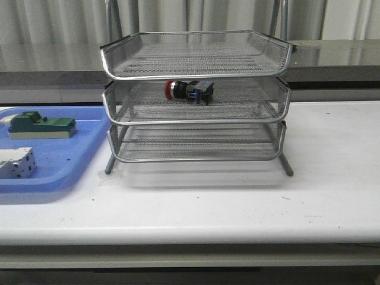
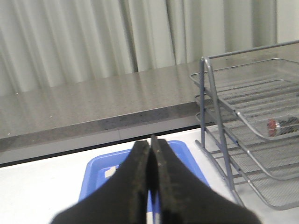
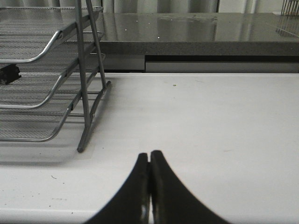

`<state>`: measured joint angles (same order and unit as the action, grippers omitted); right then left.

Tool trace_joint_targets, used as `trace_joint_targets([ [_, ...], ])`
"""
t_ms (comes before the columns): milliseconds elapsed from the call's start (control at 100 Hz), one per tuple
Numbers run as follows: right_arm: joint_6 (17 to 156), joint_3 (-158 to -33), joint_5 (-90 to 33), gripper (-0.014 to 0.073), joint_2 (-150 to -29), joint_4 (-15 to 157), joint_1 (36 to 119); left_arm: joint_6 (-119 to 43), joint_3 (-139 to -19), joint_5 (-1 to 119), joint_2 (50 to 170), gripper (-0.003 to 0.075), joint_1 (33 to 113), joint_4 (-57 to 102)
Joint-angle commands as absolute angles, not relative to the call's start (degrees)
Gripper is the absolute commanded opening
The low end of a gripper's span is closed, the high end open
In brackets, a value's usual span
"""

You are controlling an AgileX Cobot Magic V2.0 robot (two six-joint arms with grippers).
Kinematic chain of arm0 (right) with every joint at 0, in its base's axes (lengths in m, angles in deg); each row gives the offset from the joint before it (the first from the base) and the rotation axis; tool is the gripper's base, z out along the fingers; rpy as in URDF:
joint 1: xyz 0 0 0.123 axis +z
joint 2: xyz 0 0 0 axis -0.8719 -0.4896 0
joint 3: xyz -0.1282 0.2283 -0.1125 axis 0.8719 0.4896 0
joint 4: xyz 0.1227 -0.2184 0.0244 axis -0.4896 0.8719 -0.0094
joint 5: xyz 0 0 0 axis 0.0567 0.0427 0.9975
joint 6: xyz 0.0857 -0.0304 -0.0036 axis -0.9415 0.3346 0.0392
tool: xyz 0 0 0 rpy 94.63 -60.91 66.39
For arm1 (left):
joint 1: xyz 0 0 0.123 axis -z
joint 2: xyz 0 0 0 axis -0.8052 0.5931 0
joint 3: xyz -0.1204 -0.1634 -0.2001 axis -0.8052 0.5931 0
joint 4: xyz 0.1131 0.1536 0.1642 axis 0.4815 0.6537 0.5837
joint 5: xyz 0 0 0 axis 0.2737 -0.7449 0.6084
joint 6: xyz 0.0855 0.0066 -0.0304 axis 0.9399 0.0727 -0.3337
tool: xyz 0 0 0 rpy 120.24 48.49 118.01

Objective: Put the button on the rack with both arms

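Note:
The button [image 1: 189,91], with its red head to the left, lies on its side on the middle tier of the silver wire-mesh rack [image 1: 196,122] in the front view. It also shows in the left wrist view [image 2: 281,125] on that tier of the rack [image 2: 233,135]. In the right wrist view only a dark end of it [image 3: 9,73] shows at the frame edge, inside the rack [image 3: 84,93]. My left gripper [image 2: 150,142] is shut and empty above the blue tray. My right gripper [image 3: 149,154] is shut and empty over the white table, right of the rack. Neither arm shows in the front view.
A blue plastic tray [image 1: 77,166] lies left of the rack; it holds a green block [image 1: 41,126] and a white-grey boxy part [image 1: 16,162]. The tray also shows in the left wrist view [image 2: 100,170]. A grey counter [image 1: 332,56] runs behind the white table [image 1: 237,202].

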<state>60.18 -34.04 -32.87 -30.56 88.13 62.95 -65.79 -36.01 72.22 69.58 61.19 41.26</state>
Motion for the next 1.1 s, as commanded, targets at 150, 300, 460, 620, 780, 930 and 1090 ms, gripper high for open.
trace_joint_targets([
  [150,60.3,-33.9,-37.5,-0.0060,-29.5,88.7,62.5,-69.3,-30.4,76.4,61.0,-0.0020,58.5,44.5],
  [300,60.3,-33.9,-37.5,-0.0060,-29.5,88.7,62.5,-72.2,-25.4,76.4,55.8,-0.0020,58.4,47.0],
  [460,60.3,-33.9,-37.5,-0.0060,-29.5,88.7,62.5,-77.0,-21.3,76.1,52.5,-0.0020,58.4,50.4],
  [620,60.3,-33.9,-37.5,-0.0060,-29.5,88.7,62.5,-78.8,-19.5,74.7,50.3,-0.0020,58.4,51.3],
  [780,60.3,-33.9,-37.5,-0.0060,-29.5,88.7,62.5,-78.8,-19.5,74.3,50.3,-0.0020,58.4,52.0],
  [930,60.3,-33.9,-37.5,-0.0060,-29.5,88.7,62.5,-78.8,-19.5,74.4,50.3,-0.0020,58.4,52.0],
  [1090,60.3,-33.9,-37.5,-0.0060,-29.5,88.7,62.5,-78.8,-19.5,74.4,50.3,-0.0020,58.4,52.0],
])
